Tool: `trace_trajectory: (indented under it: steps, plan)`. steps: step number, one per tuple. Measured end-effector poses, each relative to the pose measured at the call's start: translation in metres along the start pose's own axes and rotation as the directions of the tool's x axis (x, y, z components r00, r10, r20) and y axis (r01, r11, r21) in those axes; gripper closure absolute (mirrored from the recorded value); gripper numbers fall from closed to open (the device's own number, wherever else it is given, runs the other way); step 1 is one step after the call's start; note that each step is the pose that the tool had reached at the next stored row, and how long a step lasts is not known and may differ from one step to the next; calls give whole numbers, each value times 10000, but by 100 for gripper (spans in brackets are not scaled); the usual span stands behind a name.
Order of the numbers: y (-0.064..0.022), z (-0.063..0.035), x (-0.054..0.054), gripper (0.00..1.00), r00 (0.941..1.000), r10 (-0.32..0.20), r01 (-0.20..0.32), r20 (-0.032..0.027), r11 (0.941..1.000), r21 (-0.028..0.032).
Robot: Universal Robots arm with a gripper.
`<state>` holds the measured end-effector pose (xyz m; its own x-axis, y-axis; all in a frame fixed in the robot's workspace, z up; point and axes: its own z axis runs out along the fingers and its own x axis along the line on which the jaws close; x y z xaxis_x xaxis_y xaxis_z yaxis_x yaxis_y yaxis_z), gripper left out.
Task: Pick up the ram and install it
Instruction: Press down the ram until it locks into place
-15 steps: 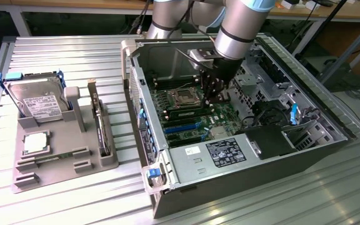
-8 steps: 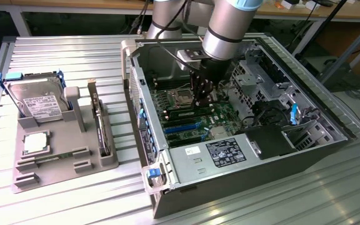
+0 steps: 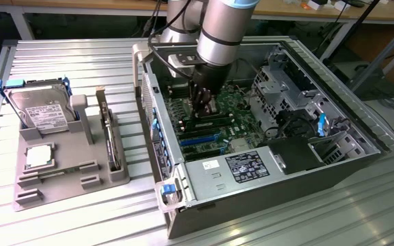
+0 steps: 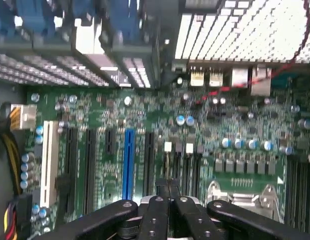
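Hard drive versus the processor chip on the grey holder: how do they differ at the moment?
The hard drive stands propped up and leaning back, while the processor chip lies flat in a recess. The hard drive is clearly larger and oblong, with a white label and blue side rails; the processor chip is small, square and plain silver. Both sit on the grey holder.

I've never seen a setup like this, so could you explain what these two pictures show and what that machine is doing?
A robot arm reaches into an open computer case on a metal table. One picture is from a camera off the arm; the other from its wrist, looking past the black jaws at the green motherboard. The jaws are shut; whether they pinch anything I cannot tell. Beside the case, a grey tray holds a hard drive, a processor chip and an upright card.
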<state>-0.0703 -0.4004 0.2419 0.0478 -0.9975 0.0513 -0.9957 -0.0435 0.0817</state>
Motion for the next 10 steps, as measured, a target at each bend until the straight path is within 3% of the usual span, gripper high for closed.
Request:
trace_trajectory:
  steps: [2,5,7,8,10]
  plan:
    - [13,13,-15,89,10000,4,-4,-38,10000,0]
    - [4,110,-37,89,9999,9,-9,-108,10000,-9]
    - [4,115,-38,89,9999,10,-10,-103,10000,-4]
    - [5,90,-42,89,10000,11,-11,-98,10000,4]
    - [15,-27,-42,89,9999,14,-14,-142,10000,-8]
